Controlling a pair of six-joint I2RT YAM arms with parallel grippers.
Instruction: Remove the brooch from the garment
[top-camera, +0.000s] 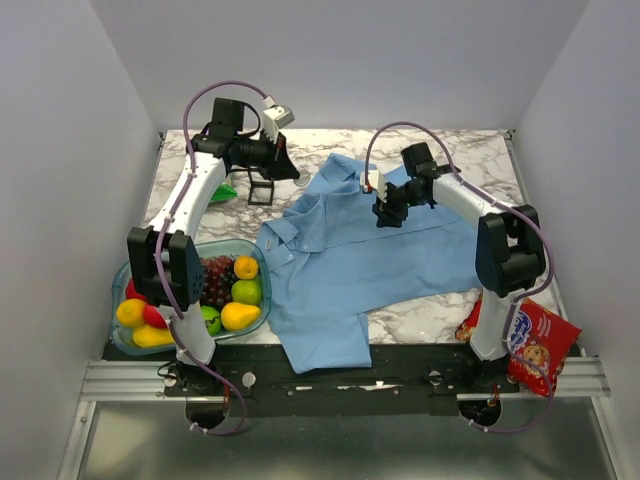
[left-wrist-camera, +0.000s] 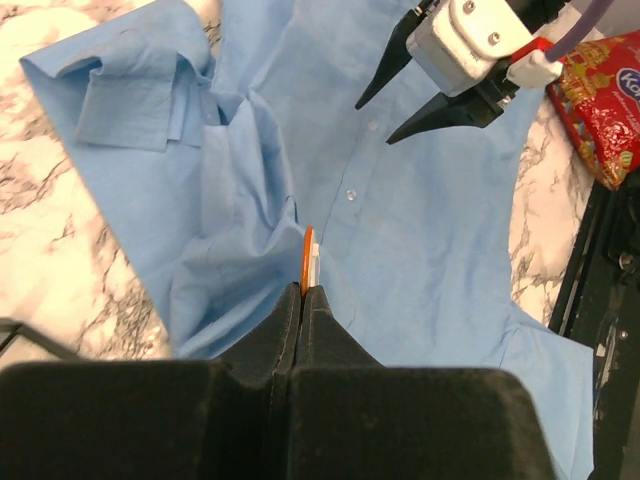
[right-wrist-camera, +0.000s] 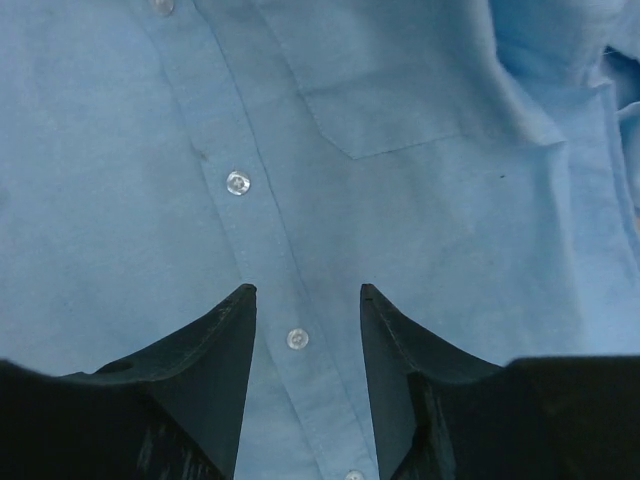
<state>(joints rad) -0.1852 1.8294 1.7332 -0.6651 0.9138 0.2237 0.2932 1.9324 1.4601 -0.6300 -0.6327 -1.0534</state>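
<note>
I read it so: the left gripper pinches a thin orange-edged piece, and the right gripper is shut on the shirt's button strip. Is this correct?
No. The right gripper is open, its jaws standing apart over the button strip of the shirt, as the right wrist view shows. The left gripper does pinch the orange-edged piece.

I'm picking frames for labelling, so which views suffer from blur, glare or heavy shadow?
Top external: evenly lit, soft shadows, garment sharp. Left wrist: left gripper fills the bottom as a dark, detail-less mass; the brooch at its tips shows only edge-on; no glare. Right wrist: cloth and buttons crisp, right gripper underexposed.
</note>
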